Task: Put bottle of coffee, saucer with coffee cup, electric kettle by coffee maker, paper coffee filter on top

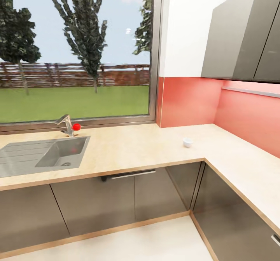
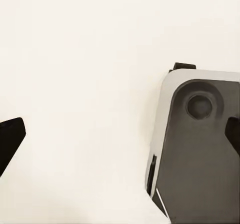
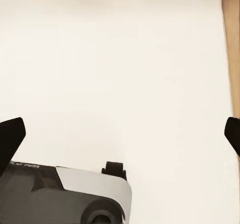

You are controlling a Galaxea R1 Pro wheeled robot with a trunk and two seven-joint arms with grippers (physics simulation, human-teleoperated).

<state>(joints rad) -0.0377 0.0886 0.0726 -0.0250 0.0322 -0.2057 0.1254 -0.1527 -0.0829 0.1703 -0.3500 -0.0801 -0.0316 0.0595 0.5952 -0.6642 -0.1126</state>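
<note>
L-shaped tabletop [image 1: 128, 148] ahead of you, steel sink [image 1: 39, 156] at left; small white coffee cup [image 1: 188, 142] near the corner; your left gripper [image 2: 120, 134] and right gripper [image 3: 120, 134] both spread, empty, over pale floor.

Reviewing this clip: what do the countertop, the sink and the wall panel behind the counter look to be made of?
The kitchen countertop looks like light beige wood or laminate: faint grain, matte. The sink looks like brushed steel: grey, ribbed drainboard, soft sheen. The backsplash seems a smooth glossy coral panel, maybe glass or acrylic; no tile joints show.
</note>
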